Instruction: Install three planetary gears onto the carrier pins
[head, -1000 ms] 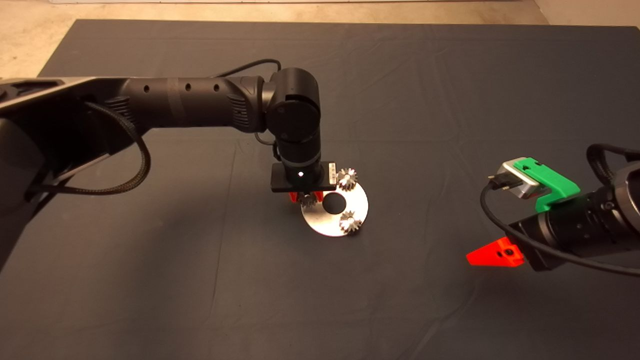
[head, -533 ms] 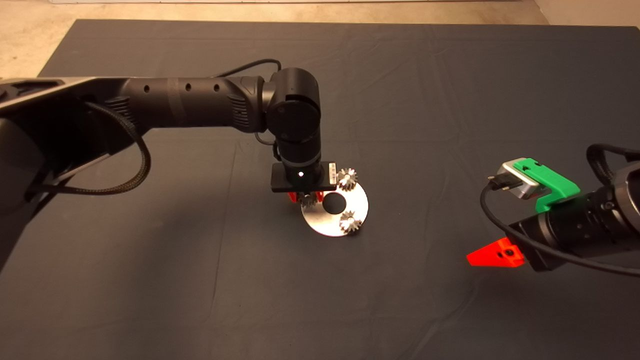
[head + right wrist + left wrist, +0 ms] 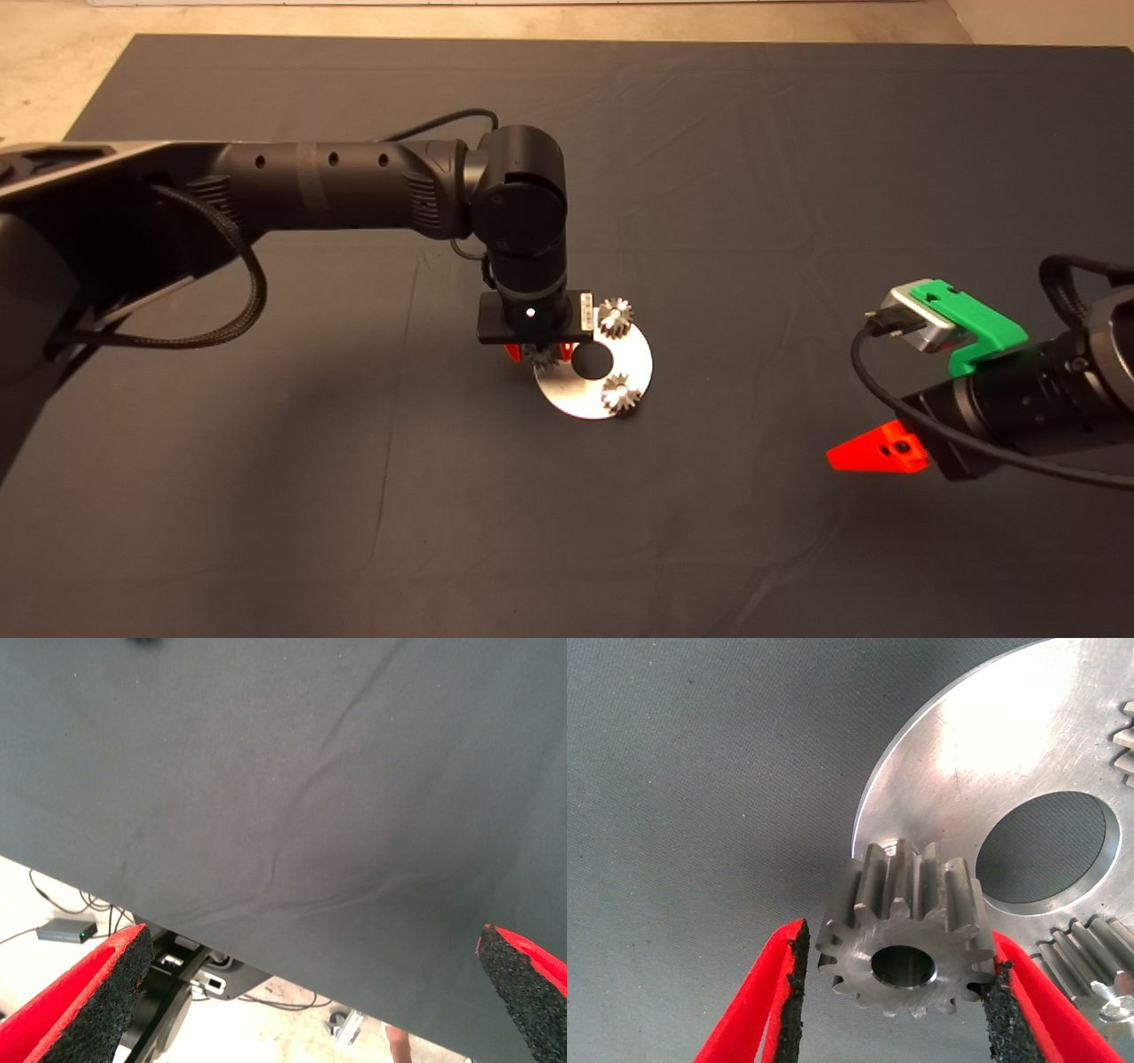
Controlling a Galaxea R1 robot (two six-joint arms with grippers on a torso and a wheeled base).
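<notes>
Left gripper [image 3: 897, 992] around third planetary gear [image 3: 904, 939] at near-left rim of carrier disc [image 3: 592, 370], jaws opened slightly since a second ago. Other two gears [image 3: 615, 316] seated on pins. Right gripper [image 3: 310, 992] parked wide open above the mat [image 3: 797, 177].

No readable text, brand, number or sign anywhere in view. A small white label [image 3: 585, 312] sits on the black camera block at the left arm's wrist, with dark marks on it too fine to make out. The round disc [image 3: 983, 753], the gears and the dark mat [image 3: 797, 159] carry no lettering that shows. The small box [image 3: 66, 929] on the floor shows only a green light, no legible marking.
</notes>
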